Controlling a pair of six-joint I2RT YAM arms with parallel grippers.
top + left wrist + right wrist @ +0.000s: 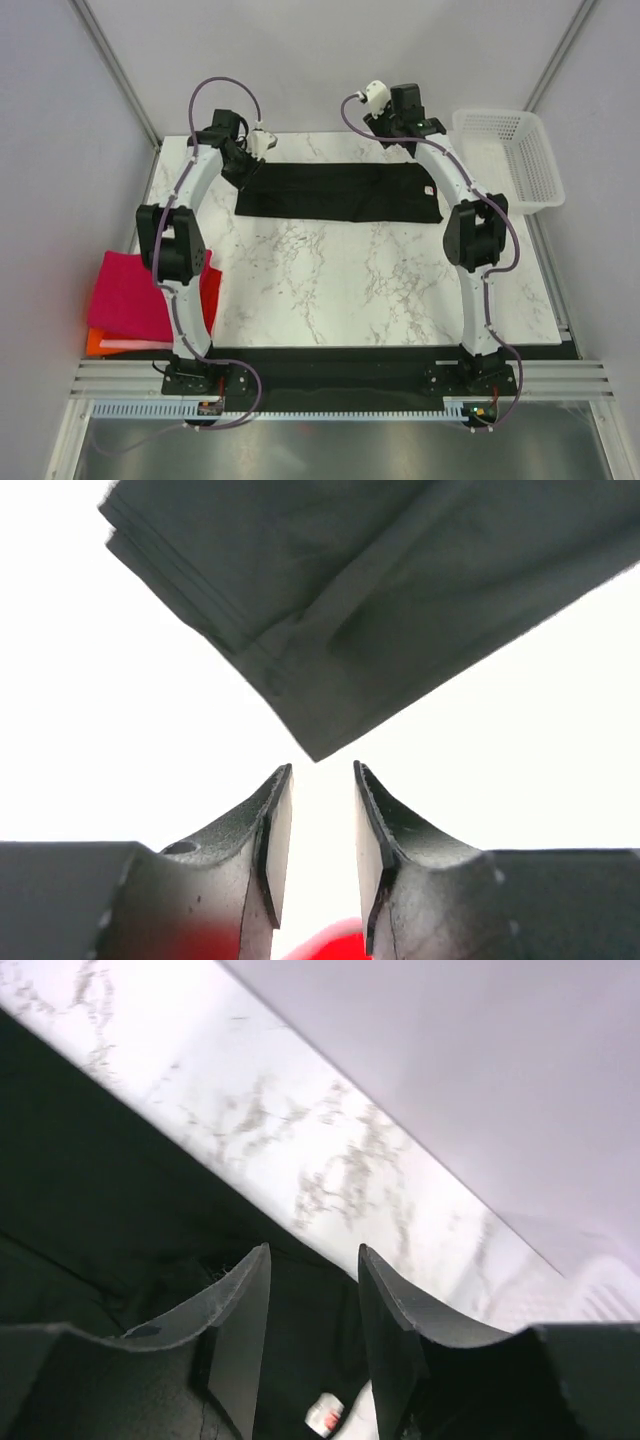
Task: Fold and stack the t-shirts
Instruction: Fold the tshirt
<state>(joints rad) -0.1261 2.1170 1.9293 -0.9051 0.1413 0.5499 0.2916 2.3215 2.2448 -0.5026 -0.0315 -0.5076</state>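
Note:
The black t-shirt (340, 192) lies folded into a long flat strip across the far part of the marble table (380, 280). My left gripper (242, 168) is at its left end. In the left wrist view it is open and empty (322, 770), with a corner of the shirt (400, 600) just beyond the fingertips. My right gripper (408, 145) is over the shirt's far right end. In the right wrist view it is open and empty (313, 1250) above the black cloth (100, 1160), with a small white and red label (322, 1415) below. Folded magenta-pink (125, 290), red (208, 295) and orange (95, 342) shirts are stacked at the left.
A white mesh basket (510, 155) stands at the table's far right edge. Grey walls close in the back and sides. A red patch (325, 945) shows low between the left fingers. Bare marble (300, 1140) lies beyond the shirt's edge.

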